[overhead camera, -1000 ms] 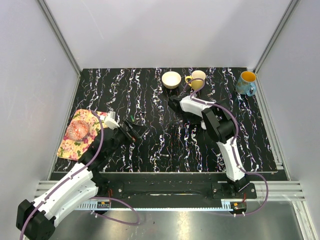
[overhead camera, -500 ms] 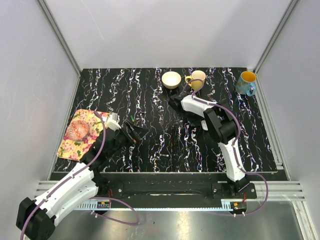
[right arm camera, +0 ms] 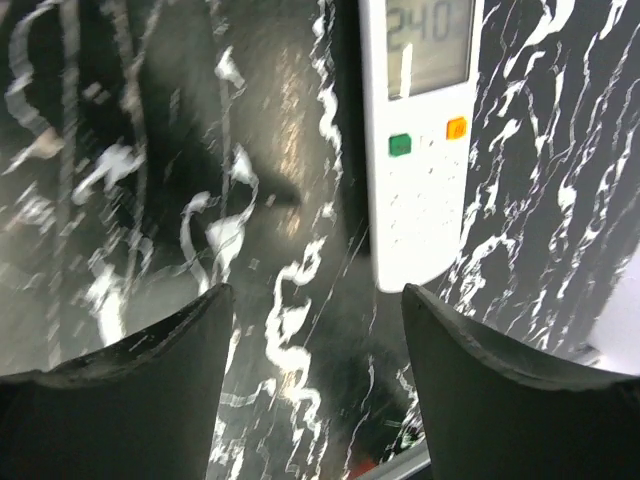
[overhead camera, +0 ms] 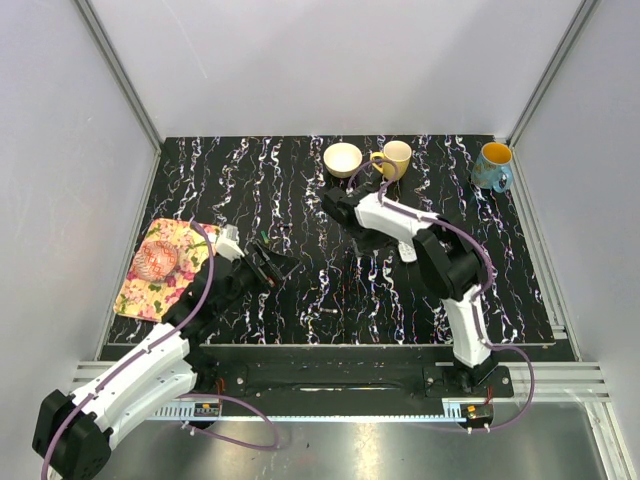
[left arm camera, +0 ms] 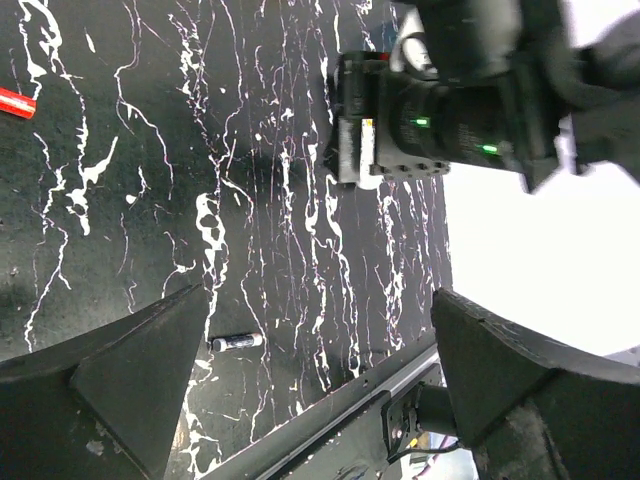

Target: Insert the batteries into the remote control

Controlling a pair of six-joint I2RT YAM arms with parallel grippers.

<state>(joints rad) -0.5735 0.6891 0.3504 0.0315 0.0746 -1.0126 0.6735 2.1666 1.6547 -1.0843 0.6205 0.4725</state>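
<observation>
The white remote control (right arm camera: 420, 140) lies face up on the black marbled table, its display and buttons showing, just beyond my open, empty right gripper (right arm camera: 312, 300). In the top view only its white end (overhead camera: 407, 252) shows under the right arm, and the right gripper (overhead camera: 335, 207) hovers mid-table. A red battery (left arm camera: 15, 102) and a dark battery (left arm camera: 235, 342) lie on the table in the left wrist view, the dark one near the front rail. My left gripper (left arm camera: 320, 300) is open and empty above the table, and in the top view (overhead camera: 270, 265) it is left of centre.
A cream bowl (overhead camera: 343, 159), a yellow mug (overhead camera: 396, 158) and a blue mug (overhead camera: 493, 166) stand along the back. A floral cloth (overhead camera: 150, 285) with a pink object (overhead camera: 157, 260) lies at the left edge. The right arm's joint (left arm camera: 440, 120) fills the left wrist view's top right.
My right gripper has moved left and slightly back, uncovering more of the remote's white end. The left arm has barely moved.
</observation>
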